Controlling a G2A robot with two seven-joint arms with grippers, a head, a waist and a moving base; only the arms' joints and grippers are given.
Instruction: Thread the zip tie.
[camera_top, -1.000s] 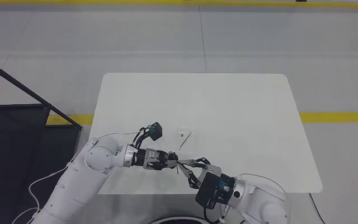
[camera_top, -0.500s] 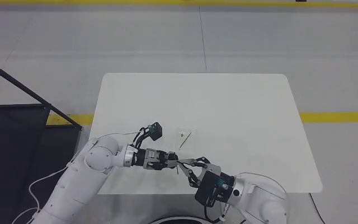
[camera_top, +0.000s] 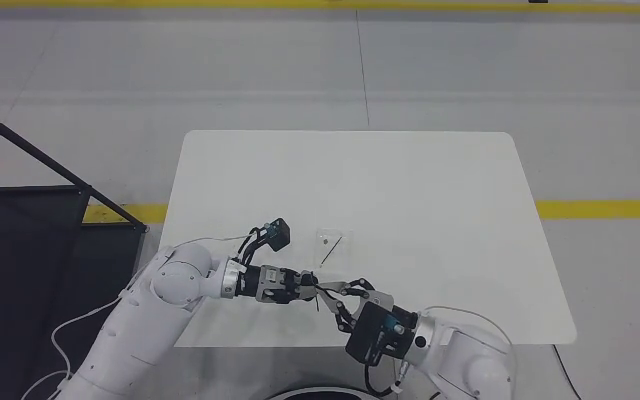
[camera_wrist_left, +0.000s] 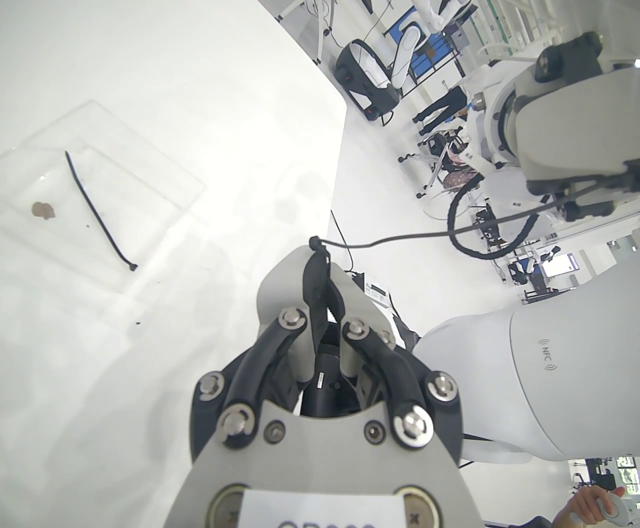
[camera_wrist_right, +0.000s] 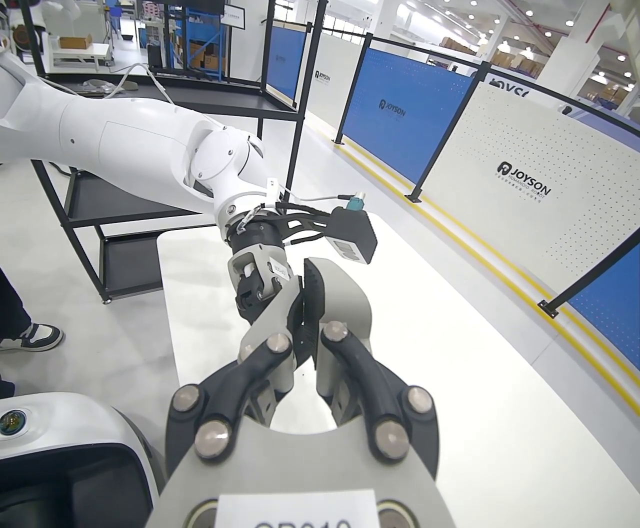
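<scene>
Top view, lower centre: L gripper (camera_top: 308, 288) and R gripper (camera_top: 330, 294) meet tip to tip over the lower part of the white surface (camera_top: 430, 200).

L gripper: pinched tight on a black zip tie (camera_wrist_left: 314, 243). In the L wrist view the tie's head end pokes out just past the fingertips at mid-frame, w/ a thin black strap running off toward the right of the frame.

R gripper: narrow, pads all but together at centre of the R wrist view, tips right up against the L gripper. Whether they pinch the tie cannot be told.

A second zip tie (camera_wrist_left: 95, 210), loose, lies flat on a clear plate (camera_wrist_left: 160, 170) at the left of the L wrist view, apart from both grippers. A small brown speck (camera_wrist_left: 43, 210) sits beside it on the same plate. In the top view, plate & spare tie lie just above the two grippers.
</scene>
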